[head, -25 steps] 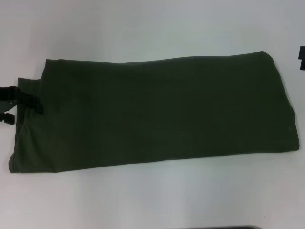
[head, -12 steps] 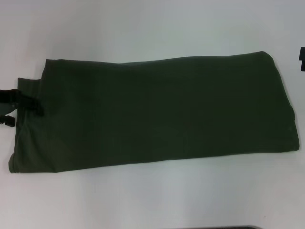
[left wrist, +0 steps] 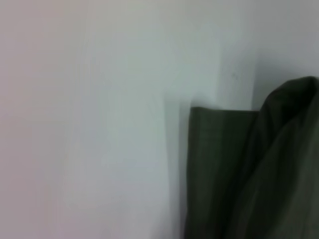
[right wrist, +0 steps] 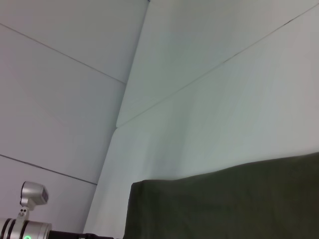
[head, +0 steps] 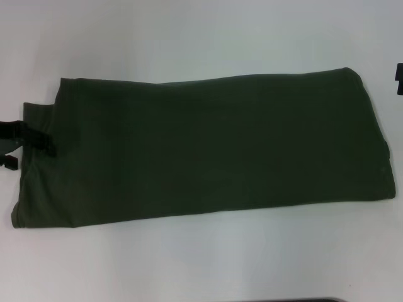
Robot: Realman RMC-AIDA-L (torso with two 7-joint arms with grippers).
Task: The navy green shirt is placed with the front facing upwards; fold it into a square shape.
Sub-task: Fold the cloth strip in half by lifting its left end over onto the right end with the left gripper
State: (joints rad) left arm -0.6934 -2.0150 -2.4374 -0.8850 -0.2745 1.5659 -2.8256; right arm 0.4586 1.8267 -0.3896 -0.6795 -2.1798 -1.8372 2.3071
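We start at the left pincer [head: 31,146], down at the table's left edge, where its black fingers [head: 43,143] lie over the short left end of the navy green shirt [head: 208,148]. One finger reaches onto the cloth, another black piece sits lower beside it, off the fabric; they are wide open, not pinched on the cloth. The right pincer [head: 398,78] shows only as a dark sliver at the table's right edge, just off the shirt's far right corner, and we cannot tell how wide it stands. The shirt itself lies as a long folded band across the middle of the white table [head: 201,38], plain green side up, running from the left edge almost to the right. From the left wrist we see a folded corner [left wrist: 219,149] lying flat with another layer humped over it.
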